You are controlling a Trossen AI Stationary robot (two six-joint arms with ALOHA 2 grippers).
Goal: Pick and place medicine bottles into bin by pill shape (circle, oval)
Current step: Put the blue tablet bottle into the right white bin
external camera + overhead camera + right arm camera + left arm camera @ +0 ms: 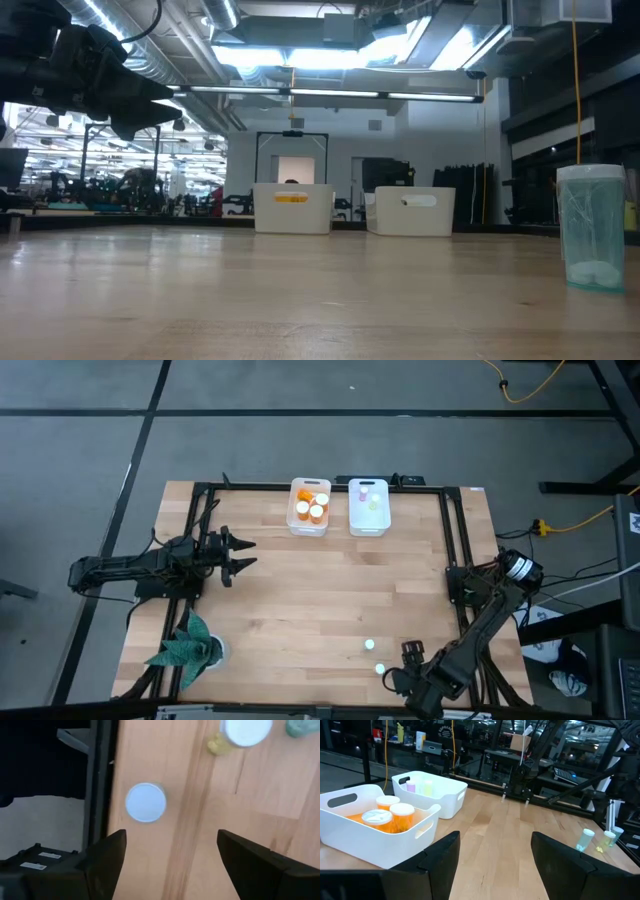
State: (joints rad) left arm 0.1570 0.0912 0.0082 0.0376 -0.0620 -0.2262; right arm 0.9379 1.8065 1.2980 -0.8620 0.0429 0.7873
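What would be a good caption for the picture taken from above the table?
Two robot arms wait with open hands over a wooden table; three small bottles remain, two white bins hold the rest.

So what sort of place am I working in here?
Likely a robotics lab or industrial workshop: exposed ceiling ducts and strip lights overhead, equipment racks behind the wooden table, cables across the floor.

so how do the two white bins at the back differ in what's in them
The left bin holds larger orange bottles with white caps, four by the high view; the right bin holds smaller pale bottles, pinkish and greenish, too small to count. The left bin looks fuller; the right bin shows more bare floor. Both are white handled tubs standing side by side at the table's far edge.
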